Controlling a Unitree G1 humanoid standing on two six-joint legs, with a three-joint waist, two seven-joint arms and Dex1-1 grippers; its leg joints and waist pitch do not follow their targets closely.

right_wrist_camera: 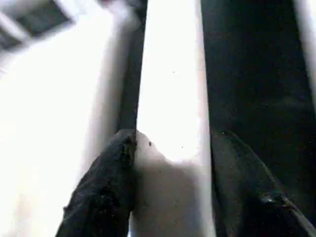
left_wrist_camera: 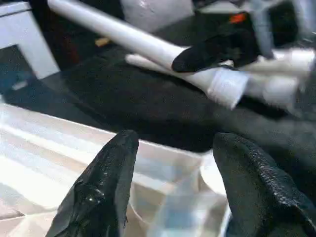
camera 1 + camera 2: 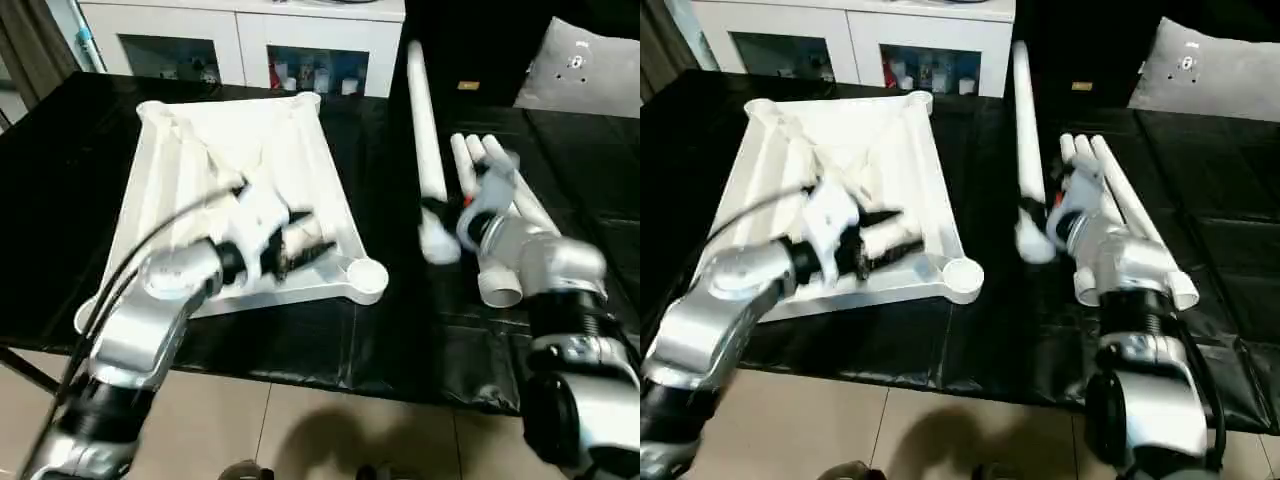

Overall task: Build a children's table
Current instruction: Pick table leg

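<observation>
I am clamping one leg (image 3: 424, 130) near its collar in my right gripper (image 3: 440, 215), my unclenched left gripper (image 3: 300, 245) hovering over the upturned top (image 3: 190, 170), needing to line the collar squarely over the near corner socket (image 3: 366, 275).

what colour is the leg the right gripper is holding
White: the leg in the right gripper shows best in the left eye view.

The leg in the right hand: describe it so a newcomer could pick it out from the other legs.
On the black work table, right of the upturned white table top, lie several white tube legs. The held leg lies apart, left of the bunched legs, pointing away toward the white cabinet. Only it has the right hand clamped near its wide collar end.
</observation>
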